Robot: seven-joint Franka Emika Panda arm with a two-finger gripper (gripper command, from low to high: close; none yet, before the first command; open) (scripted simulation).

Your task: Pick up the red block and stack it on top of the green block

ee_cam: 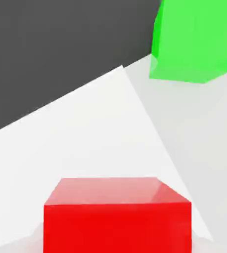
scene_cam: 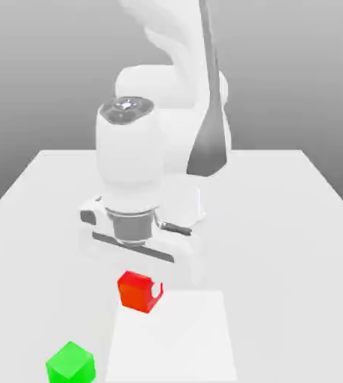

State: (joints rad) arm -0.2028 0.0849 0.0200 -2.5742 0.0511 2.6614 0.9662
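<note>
Your red block [scene_cam: 140,292], clamped between the jaws [scene_cam: 139,289] of your gripper.
You see it just below the centre of the exterior view, slightly toward that view's left, at the upper-left corner of a white square panel [scene_cam: 171,340]; you cannot tell whether it touches the panel. Your green block [scene_cam: 71,363] sits on the desk [scene_cam: 279,262] at the exterior view's lower left, apart from the red one.

Between my fingers [scene_cam: 157,289] sits one block [scene_cam: 135,292]. The other block [scene_cam: 71,364] lies apart from them on the table [scene_cam: 279,247] — toward the exterior view's left and nearer its camera — beside the flat panel [scene_cam: 172,336], which reaches close to my fingers.
</note>
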